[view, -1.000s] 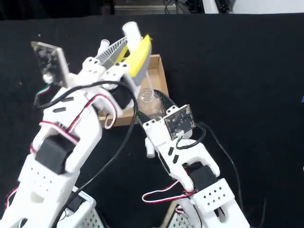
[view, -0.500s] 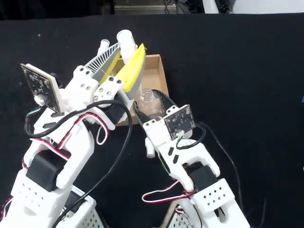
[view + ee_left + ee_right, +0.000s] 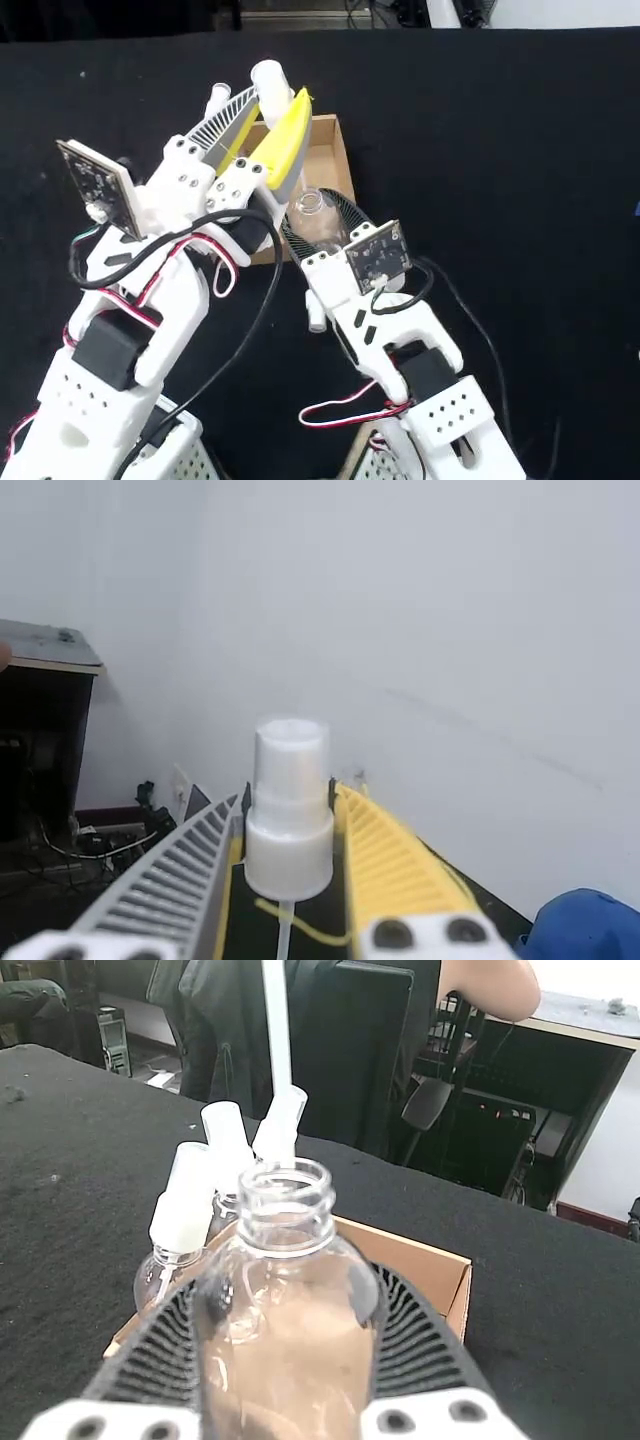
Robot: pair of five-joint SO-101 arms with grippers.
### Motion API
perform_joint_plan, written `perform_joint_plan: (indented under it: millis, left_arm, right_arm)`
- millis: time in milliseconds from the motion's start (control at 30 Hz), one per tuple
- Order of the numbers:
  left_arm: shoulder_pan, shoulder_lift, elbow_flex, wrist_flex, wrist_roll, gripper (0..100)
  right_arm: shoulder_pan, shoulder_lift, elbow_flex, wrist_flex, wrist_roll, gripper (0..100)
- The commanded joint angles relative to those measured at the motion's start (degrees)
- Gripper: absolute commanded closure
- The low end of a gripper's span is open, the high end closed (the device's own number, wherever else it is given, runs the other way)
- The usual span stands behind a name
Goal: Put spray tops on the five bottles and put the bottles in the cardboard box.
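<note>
Now the left hand (image 3: 270,100) pinches a spray top (image 3: 290,810) that looks light; the right hand (image 3: 318,215) hugs the belly of a clear bottle (image 3: 285,1290), likely slippery.

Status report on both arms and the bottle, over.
Left gripper shut on spray top. Right gripper shut on uncapped bottle. Dip tube above the bottle's neck, not in. Capped bottles stand behind the cardboard box.
</note>
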Motion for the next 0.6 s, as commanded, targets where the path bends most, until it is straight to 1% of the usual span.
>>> perform_joint_plan:
  millis: [0,167,267,567]
  left_arm:
    - [1.45,-0.88,-0.57,-1.14,-0.35,97]
    - [5.23,-0.97,-0.57,-0.35,-0.70,97]
    - [5.23,-0.88,-0.92,1.58,-0.79,97]
    - [4.79,-0.88,-0.57,2.02,-0.79,97]
  right_arm:
    - [-0.70,-1.71,-0.57,-0.35,-0.35,98.8]
    - [-0.70,-1.71,-0.57,-0.35,-0.35,98.8]
    - [-0.70,-1.71,-0.48,-0.35,-0.35,98.8]
    - [-0.70,-1.71,-0.48,-0.35,-0.35,98.8]
